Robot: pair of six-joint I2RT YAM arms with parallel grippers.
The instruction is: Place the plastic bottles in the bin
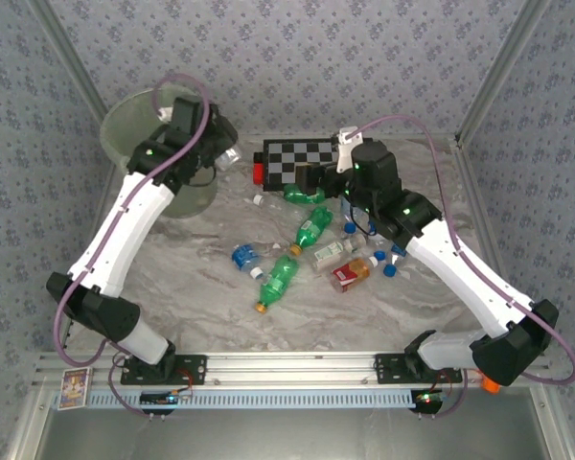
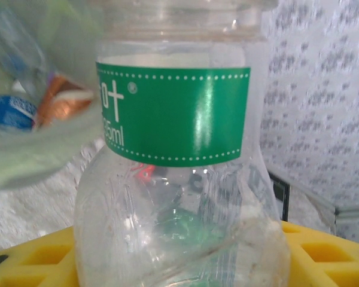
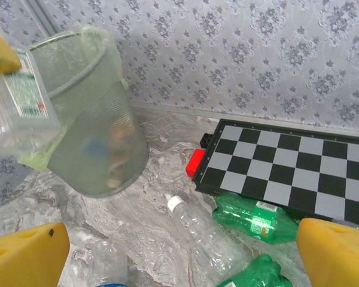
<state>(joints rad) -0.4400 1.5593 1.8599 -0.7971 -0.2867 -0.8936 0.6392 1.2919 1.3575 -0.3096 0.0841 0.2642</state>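
The left gripper (image 2: 179,260) is clasping a green-labelled bottle (image 2: 173,113) between its jaws, long axis crossing them. The right gripper (image 3: 179,251) is gaping, released

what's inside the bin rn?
Through the bin's translucent wall: a blurred blue shape and an orange-brown one low inside, probably bottles. Wall and liner blur the rest, so no count. The clear bottle in the left gripper is outside it.

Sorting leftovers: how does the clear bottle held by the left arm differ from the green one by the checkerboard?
The clear bottle is colourless with a green label band; the green bottle is tinted green. The clear bottle is lifted near the bin; the green bottle lies on the table. Both are outside the bin.
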